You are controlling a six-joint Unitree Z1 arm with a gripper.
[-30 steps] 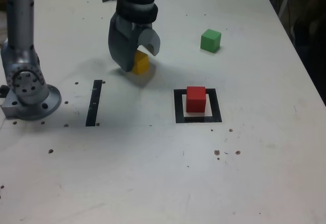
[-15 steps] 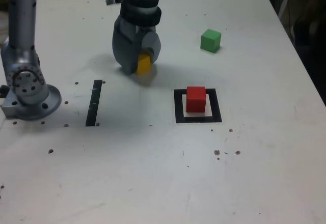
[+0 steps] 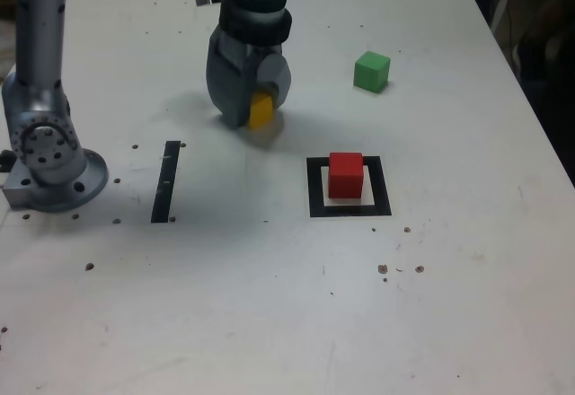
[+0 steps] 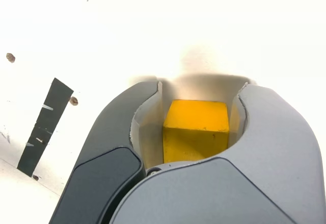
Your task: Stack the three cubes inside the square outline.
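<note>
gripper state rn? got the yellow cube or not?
Gripper: jaws around the yellow cube, apparently shut on it; a narrow gap shows on one side in the wrist view.

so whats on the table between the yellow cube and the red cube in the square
Nothing: in the exterior view the stretch of white table between the yellow cube, sitting in the gripper, and the red cube inside the square outline is bare.
</note>
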